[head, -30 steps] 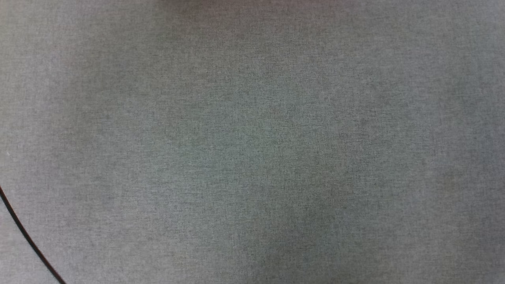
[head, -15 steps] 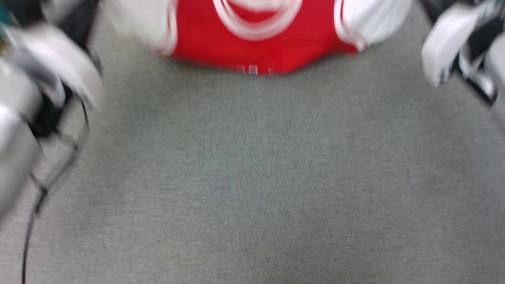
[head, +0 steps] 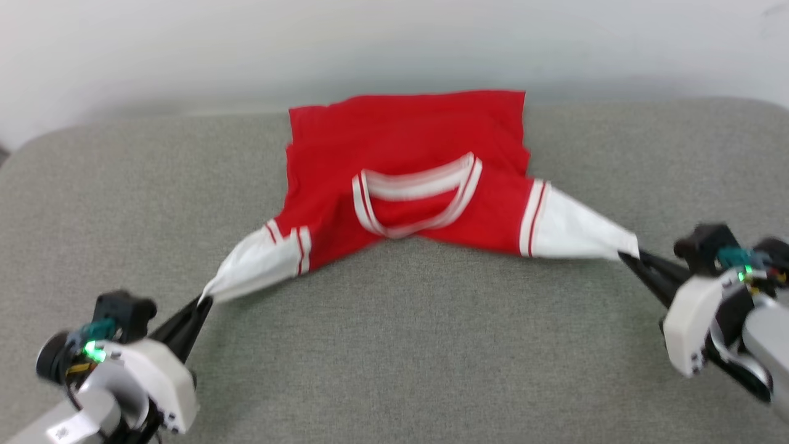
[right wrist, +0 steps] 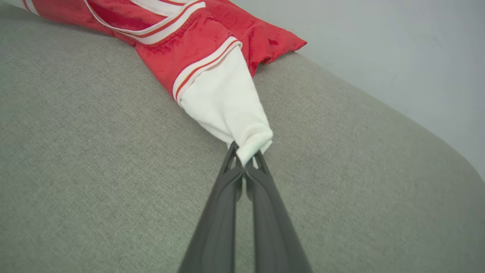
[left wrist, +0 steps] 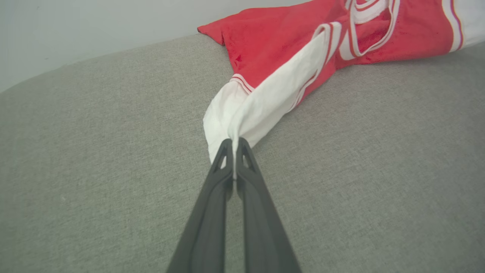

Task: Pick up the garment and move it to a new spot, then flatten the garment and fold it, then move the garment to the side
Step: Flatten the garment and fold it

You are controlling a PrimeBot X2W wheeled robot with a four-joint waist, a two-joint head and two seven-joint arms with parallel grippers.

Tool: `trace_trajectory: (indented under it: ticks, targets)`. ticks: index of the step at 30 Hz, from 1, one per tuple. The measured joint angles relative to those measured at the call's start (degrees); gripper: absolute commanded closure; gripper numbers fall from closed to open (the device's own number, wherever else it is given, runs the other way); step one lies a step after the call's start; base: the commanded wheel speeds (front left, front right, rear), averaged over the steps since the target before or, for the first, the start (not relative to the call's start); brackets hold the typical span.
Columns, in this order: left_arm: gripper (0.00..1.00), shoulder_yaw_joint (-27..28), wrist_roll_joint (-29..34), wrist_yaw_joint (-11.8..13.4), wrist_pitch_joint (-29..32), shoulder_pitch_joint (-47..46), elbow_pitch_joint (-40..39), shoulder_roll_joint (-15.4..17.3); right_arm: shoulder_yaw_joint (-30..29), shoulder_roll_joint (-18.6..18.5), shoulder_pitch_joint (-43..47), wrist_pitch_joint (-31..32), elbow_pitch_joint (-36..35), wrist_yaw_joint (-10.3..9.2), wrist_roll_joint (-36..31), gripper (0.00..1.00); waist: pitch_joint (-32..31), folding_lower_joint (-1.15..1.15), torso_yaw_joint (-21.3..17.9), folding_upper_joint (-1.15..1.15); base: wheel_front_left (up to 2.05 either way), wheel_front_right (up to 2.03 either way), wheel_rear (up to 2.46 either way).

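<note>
Left gripper is pinched tight on the tip of one white sleeve and right gripper is clamped on the other. That leaves the garment stretched between them, red body rumpled on the grey cushion by the wall. Best bet is probably pulling both sleeves evenly and low, so the body drags flat instead of bunching.
</note>
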Motion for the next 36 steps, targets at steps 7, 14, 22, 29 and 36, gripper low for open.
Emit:
trace_trajectory:
  ticks: [7,14,22,29,36]
  targets:
    - [1.0,3.07,-3.47,1.42,-0.01,10.12,-2.27,2.03,-3.31,-4.03,12.55,0.13,-4.02,0.0,2.48,1.0,-4.96,0.0,-0.33,0.0,0.0,0.0,0.0]
    - [1.0,4.56,-4.24,3.93,-0.07,19.39,-4.01,2.76,-9.11,-7.19,24.42,2.52,-9.87,0.0,3.8,1.0,-7.88,0.0,-0.38,0.0,0.0,0.0,0.0]
    - [1.0,8.47,-5.87,5.72,-0.08,29.36,-7.69,4.04,-15.67,-9.96,35.25,11.23,-17.2,0.01,4.45,1.0,-8.58,0.01,-0.56,0.0,0.0,0.0,0.0]
    - [1.0,8.37,-4.09,6.48,-0.08,30.44,-10.4,3.83,-22.09,-10.63,38.37,18.61,-22.09,0.0,2.7,0.0,-7.99,0.02,0.48,0.0,0.0,0.0,0.0]
    - [1.0,8.13,-1.38,7.77,0.18,27.37,-13.23,3.45,-31.33,-12.24,32.99,25.76,-31.17,-0.01,-0.07,0.0,-5.44,0.03,1.43,0.0,0.0,0.0,0.0]
